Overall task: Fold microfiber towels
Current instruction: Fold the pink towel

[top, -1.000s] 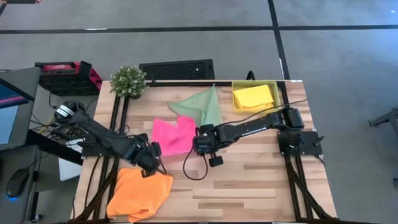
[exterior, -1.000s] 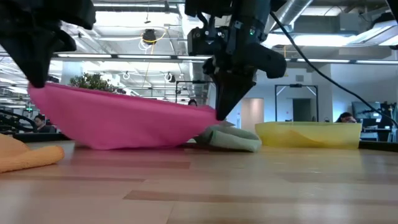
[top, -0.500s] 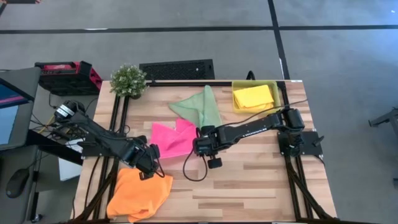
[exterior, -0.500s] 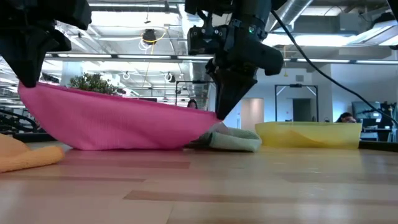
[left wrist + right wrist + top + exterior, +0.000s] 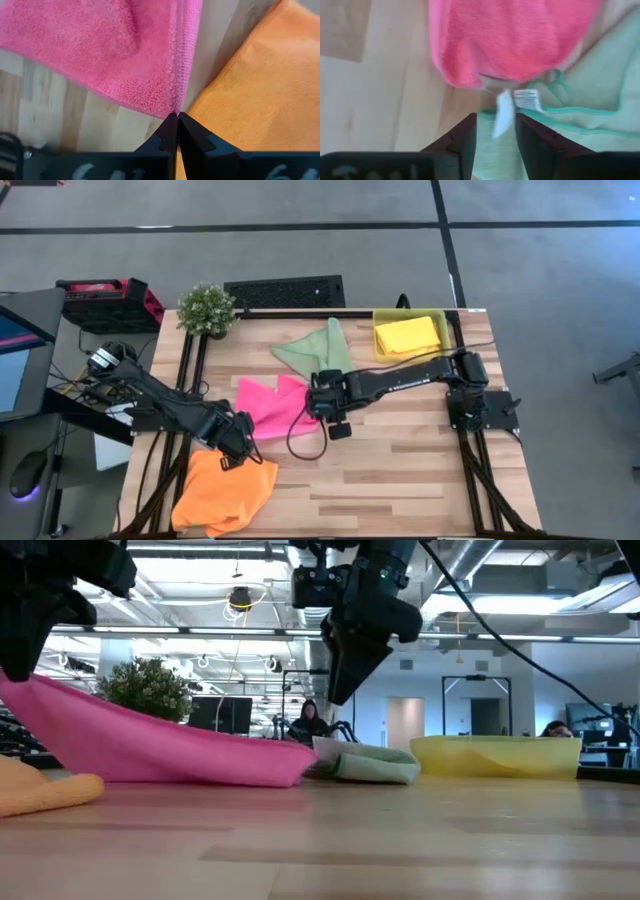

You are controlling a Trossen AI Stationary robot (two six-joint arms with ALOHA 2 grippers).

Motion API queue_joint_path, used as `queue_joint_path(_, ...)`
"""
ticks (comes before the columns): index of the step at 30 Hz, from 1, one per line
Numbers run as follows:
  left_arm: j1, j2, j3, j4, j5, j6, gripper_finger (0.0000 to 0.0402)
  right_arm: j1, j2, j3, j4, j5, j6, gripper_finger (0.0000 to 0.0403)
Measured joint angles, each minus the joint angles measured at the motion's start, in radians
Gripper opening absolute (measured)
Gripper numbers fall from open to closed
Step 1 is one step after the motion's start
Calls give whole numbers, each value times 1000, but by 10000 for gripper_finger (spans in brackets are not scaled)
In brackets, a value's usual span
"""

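Observation:
The hot pink towel [image 5: 270, 402] slopes from my left gripper [image 5: 10, 672], which is shut on one corner, down to the table, where its other end [image 5: 285, 775] lies. My right gripper [image 5: 335, 695] hangs open above that fallen end, beside the pale green towel [image 5: 320, 352]. In the right wrist view a white label [image 5: 502, 116] shows between its open fingers; whether it touches them I cannot tell. The orange towel [image 5: 225, 490] lies bunched at the near left. The yellow towel [image 5: 408, 335] lies in the tray. My left gripper pinches the pink towel's corner [image 5: 175, 107], where a hemmed edge runs in, between its two fingertips. The fingers come from above. The held corner is lifted off the table, and the cloth slopes down slack to its far end on the wood.
A translucent yellow tray [image 5: 382, 348] stands at the far right corner and a potted plant [image 5: 206, 308] at the far left. Black frame rails [image 5: 195, 370] run along the table's left and right sides. Bare wood [image 5: 400, 450] lies in the near right part.
My right gripper has opened and let go of the pink towel's right corner, then risen a little. That corner has dropped onto the table beside the green towel. My left gripper, still shut on its corner, has drawn toward the table's left edge, so the sagging towel now slopes.

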Motion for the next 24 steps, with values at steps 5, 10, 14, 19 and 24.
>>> queue_joint_path(5, 0, 0, 0, -13, 0, -20, 0, -43, 0, -4, 44, -6, -25, 167)
queue_joint_path(10, 0, 0, 0, -37, 13, -35, 0, -122, 0, -74, 138, -2, -19, 162)
queue_joint_path(14, 0, 0, 0, -47, 13, -40, 0, -157, 0, -126, 207, -15, -24, 156)
queue_joint_path(19, 0, 0, 0, -47, 13, -43, 0, -168, 0, -210, 321, -32, -48, 150)
queue_joint_path(24, 2, 0, 0, -47, 13, -43, 0, -180, -1, -246, 369, -32, -51, 146)
